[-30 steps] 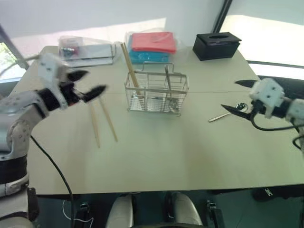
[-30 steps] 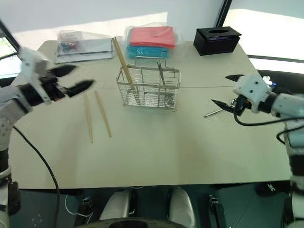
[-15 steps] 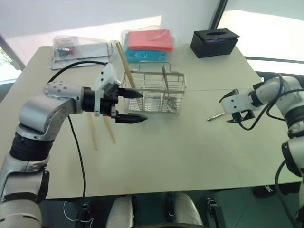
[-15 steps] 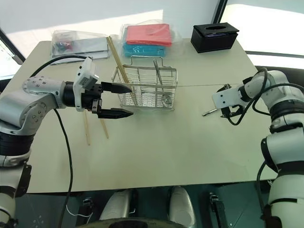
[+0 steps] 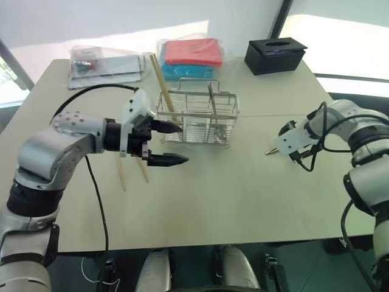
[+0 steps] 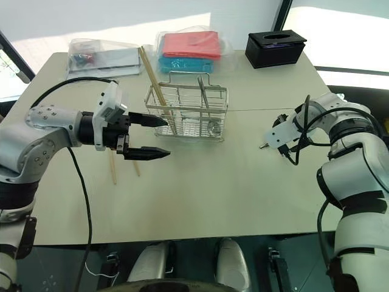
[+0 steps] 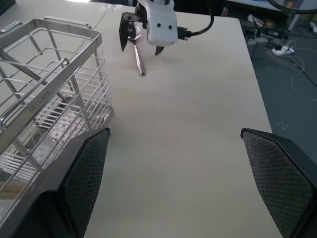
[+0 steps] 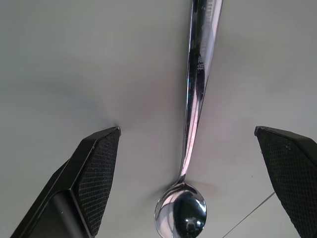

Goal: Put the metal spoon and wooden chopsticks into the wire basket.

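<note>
Both grippers stand with jaws spread wide, holding nothing. Nearest, the left gripper (image 5: 165, 143) hovers beside the wire basket (image 5: 197, 119), above two wooden chopsticks (image 5: 121, 170) lying on the table (image 5: 219, 194). Farther right, the right gripper (image 5: 296, 148) points down, straddling the metal spoon (image 8: 194, 114) without touching it. Two more chopsticks lean inside the basket.
</note>
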`<act>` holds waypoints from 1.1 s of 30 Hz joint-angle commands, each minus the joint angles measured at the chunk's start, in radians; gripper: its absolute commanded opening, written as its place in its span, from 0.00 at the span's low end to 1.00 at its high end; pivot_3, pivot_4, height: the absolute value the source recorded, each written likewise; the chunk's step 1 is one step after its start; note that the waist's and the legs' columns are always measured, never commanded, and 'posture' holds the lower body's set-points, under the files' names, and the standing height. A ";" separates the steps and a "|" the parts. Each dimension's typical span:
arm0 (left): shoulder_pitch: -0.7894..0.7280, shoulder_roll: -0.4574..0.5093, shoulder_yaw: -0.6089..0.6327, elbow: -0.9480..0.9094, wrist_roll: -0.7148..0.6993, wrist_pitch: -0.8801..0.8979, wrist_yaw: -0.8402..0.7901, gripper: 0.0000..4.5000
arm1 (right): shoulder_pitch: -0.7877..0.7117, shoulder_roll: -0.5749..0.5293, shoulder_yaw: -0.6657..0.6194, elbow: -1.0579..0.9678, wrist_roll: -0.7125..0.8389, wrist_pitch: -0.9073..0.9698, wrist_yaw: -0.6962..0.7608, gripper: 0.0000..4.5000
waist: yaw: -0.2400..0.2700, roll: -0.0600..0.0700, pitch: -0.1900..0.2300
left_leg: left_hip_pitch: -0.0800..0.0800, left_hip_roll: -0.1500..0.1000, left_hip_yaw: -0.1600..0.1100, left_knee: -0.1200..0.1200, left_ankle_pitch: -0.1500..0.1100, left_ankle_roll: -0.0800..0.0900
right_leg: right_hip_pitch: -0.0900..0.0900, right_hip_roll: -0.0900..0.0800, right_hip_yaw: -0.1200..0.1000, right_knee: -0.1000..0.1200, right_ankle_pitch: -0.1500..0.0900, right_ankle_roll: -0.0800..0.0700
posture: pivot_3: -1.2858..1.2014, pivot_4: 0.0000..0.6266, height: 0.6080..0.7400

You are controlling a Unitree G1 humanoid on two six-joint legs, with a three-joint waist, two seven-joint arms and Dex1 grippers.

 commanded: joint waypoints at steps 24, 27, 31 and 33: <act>-0.084 -0.025 0.054 0.003 -0.031 0.027 0.085 1.00 | -0.028 0.023 -0.080 -0.004 0.087 -0.013 0.129 0.01 | 0.000 0.000 0.000 | 0.001 0.000 0.000 0.001 0.000 -0.001 | 0.002 0.000 0.000 0.001 0.000 0.000 | 0.52 0.24 0.72; -0.088 -0.025 0.053 0.016 -0.026 0.020 0.081 1.00 | -0.026 0.015 -0.085 -0.008 0.094 -0.029 0.147 0.13 | 0.000 0.000 0.000 | 0.001 0.000 0.000 0.001 0.000 -0.001 | 0.002 0.000 0.000 0.001 0.000 0.000 | 0.52 0.24 0.72; -0.092 -0.027 0.052 0.027 -0.020 0.009 0.079 1.00 | -0.027 0.017 -0.077 -0.014 0.080 -0.018 0.083 0.53 | 0.000 0.000 0.000 | 0.001 0.000 0.000 0.001 0.000 -0.001 | 0.002 0.000 0.000 0.001 0.000 0.000 | 0.52 0.24 0.72; -0.091 -0.028 0.050 0.029 -0.018 0.006 0.079 1.00 | -0.029 0.018 -0.073 -0.013 0.076 -0.017 0.079 0.53 | 0.001 0.000 0.000 | 0.001 0.000 0.000 0.001 0.000 -0.001 | 0.002 0.000 0.000 0.001 0.000 0.000 | 0.52 0.24 0.72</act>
